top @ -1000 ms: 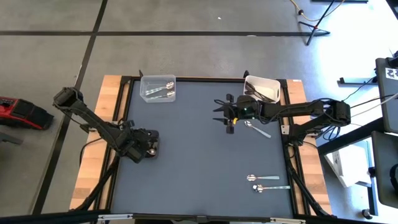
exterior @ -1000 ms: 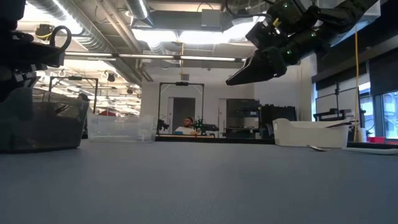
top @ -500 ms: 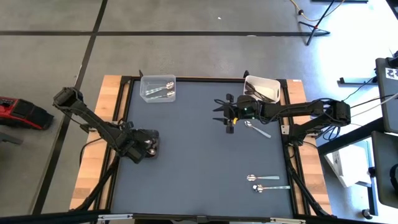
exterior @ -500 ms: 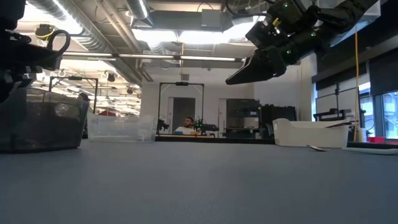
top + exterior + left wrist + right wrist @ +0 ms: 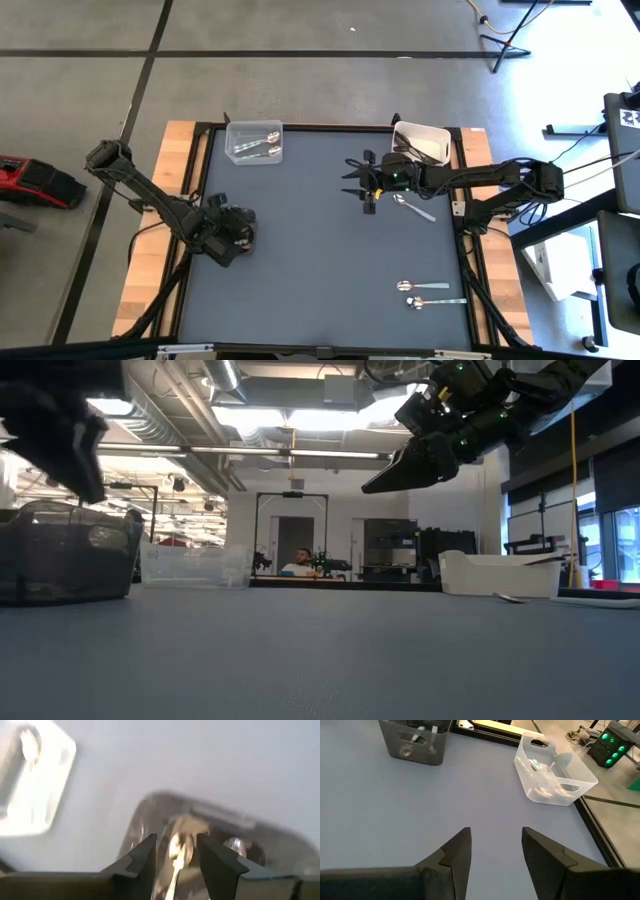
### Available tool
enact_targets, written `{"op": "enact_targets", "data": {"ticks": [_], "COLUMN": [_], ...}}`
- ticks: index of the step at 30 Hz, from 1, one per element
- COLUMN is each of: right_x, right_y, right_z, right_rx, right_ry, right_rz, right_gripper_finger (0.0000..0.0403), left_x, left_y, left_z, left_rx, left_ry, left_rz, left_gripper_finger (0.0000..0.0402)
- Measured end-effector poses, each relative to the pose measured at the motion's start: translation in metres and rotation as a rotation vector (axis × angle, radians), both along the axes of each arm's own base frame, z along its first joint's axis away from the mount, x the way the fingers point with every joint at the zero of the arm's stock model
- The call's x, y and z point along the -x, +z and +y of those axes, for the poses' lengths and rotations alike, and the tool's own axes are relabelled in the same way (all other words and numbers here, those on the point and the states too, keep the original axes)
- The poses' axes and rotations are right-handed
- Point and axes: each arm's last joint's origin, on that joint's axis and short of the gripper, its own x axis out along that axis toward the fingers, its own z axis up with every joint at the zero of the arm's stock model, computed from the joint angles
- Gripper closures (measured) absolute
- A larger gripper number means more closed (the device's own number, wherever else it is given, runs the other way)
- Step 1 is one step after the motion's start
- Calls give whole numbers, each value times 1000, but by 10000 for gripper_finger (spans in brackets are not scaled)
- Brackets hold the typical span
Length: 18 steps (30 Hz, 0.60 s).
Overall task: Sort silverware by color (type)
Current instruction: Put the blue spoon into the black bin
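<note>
My left gripper (image 5: 236,230) hangs open just above a dark bin (image 5: 65,565) at the table's left. A shiny spoon (image 5: 176,851) lies inside that bin below the gap between the fingers (image 5: 176,840), touching neither. A clear bin (image 5: 255,142) at the far left holds silver spoons. A white bin (image 5: 420,142) at the far right holds dark utensils. My right gripper (image 5: 352,181) hovers open over the table's middle, high above it (image 5: 375,485). One silver spoon (image 5: 412,207) lies just right of it. Two more spoons (image 5: 422,294) lie near the front right.
The dark bin (image 5: 415,740) and the clear bin (image 5: 552,770) stand beyond my right gripper (image 5: 496,832) across bare grey mat. Wooden rails and a black frame (image 5: 465,250) border the mat. A person sits far off in the room (image 5: 300,563).
My left gripper has risen from the dark bin and tipped a little more level. A shiny spoon still shows inside that bin, as a second ago. My right arm has kept still.
</note>
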Motion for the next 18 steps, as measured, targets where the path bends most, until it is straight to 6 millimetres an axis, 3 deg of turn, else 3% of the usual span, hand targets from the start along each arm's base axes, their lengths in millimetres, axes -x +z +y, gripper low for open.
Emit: {"op": "enact_targets", "data": {"ticks": [18], "right_x": [0], "right_y": [0], "right_z": [0], "right_rx": [-1], "right_ry": [-1], "right_rz": [-1], "right_gripper_finger": [238], "left_x": [-39], "left_y": [10], "left_z": [-20], "left_rx": [-154], "left_ry": [-196], "left_rz": [-326], "left_gripper_finger": [269]}}
